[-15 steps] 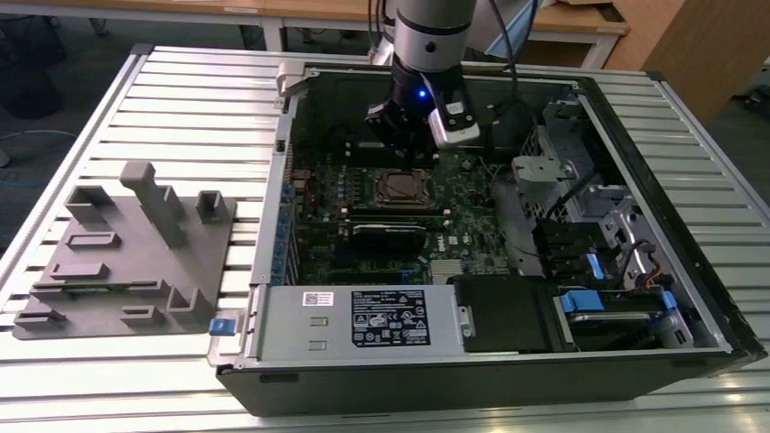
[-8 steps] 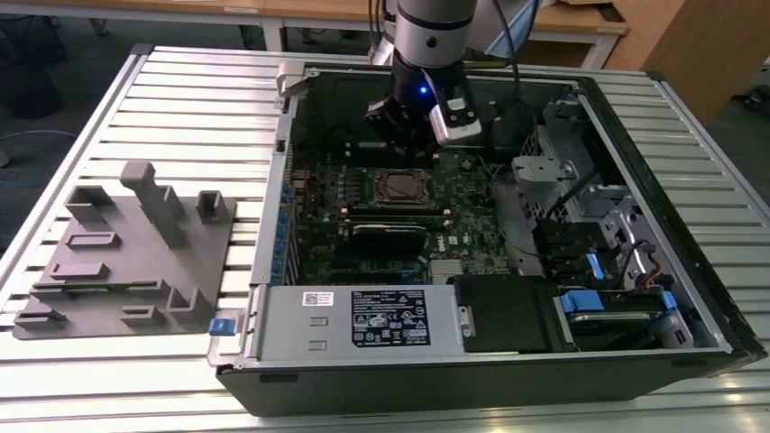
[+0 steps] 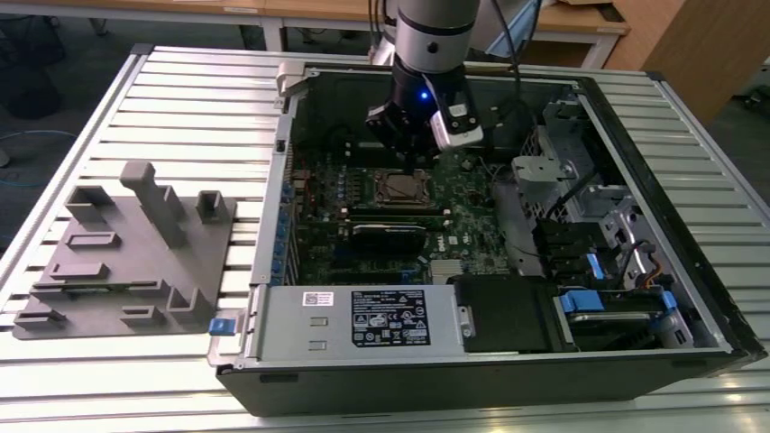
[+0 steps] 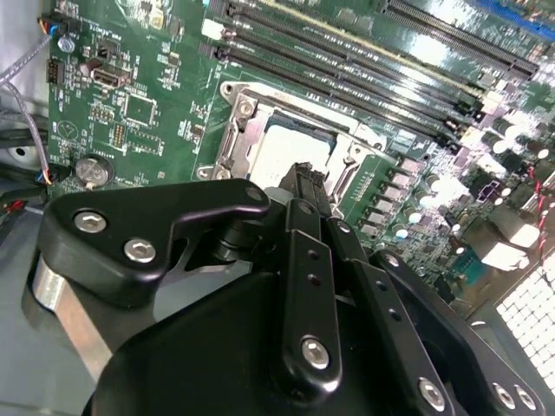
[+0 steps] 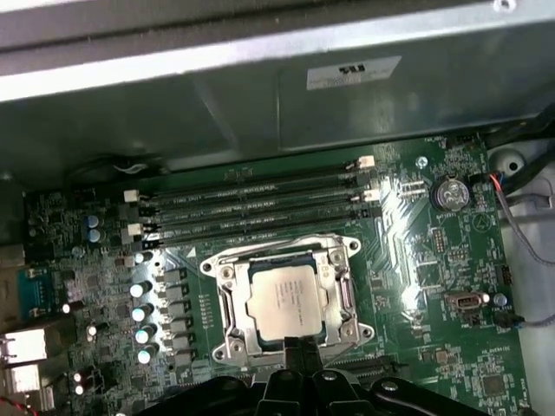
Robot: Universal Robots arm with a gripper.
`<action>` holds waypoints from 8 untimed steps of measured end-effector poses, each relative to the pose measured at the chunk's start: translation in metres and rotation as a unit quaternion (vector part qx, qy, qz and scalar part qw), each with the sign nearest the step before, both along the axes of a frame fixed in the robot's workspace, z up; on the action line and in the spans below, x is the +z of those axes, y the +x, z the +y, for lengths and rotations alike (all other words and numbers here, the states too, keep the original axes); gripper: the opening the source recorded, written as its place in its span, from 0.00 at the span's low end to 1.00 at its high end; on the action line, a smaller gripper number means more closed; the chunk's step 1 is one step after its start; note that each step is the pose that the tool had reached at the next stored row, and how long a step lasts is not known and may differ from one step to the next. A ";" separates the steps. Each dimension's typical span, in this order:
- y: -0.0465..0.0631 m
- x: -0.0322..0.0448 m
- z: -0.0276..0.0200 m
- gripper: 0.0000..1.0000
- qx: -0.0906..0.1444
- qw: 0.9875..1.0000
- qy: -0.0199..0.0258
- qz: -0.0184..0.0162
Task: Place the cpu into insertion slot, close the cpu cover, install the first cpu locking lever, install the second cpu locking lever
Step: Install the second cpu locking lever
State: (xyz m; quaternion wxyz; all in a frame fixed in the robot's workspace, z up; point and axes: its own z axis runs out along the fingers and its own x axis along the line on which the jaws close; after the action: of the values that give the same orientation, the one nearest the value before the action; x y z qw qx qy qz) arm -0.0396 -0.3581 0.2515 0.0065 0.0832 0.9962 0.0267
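1. The cpu (image 5: 284,300) already sits in the insertion slot (image 5: 227,305), its pale metal top showing through the window of the cpu cover (image 5: 344,299), which appears to lie closed over it; in the exterior view the socket is near the middle of the green motherboard (image 3: 470,221).
2. The claw (image 5: 295,351) hovers just at the socket's 6 o'clock edge in the first wrist view. Its black fingers (image 4: 303,186) appear pressed together with nothing between them.
3. Judged risk: if the fingertips come down off target, they could scrape the chip's top or the bright cover rim instead of catching a locking lever. The levers are too thin to pick out with certainty.
4. A second risk: the long black memory slots (image 5: 251,208) run close by at the socket's 12 o'clock, and a sideways slip could strike them or the row of silver capacitors (image 5: 143,312) at 9 o'clock.
5. Materials: the cover is thin, shiny stamped metal with bolt heads at its corners; the board is matte green with fine printed traces; the computer case (image 3: 673,225) is dark sheet metal, resting on a ribbed, slatted table (image 3: 180,99).
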 end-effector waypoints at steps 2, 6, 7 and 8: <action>0.000 -0.0001 -0.0022 0.11 0.000 1.000 0.000 0.000; 0.000 -0.0002 -0.0067 0.11 0.000 1.000 0.000 0.000; 0.000 -0.0002 -0.0076 0.11 0.000 1.000 0.000 0.000; 0.000 -0.0003 -0.0083 0.11 0.000 1.000 0.000 0.000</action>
State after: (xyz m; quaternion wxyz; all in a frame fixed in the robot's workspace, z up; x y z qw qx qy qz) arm -0.0399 -0.3664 0.2512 0.0065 0.0832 0.9961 0.0267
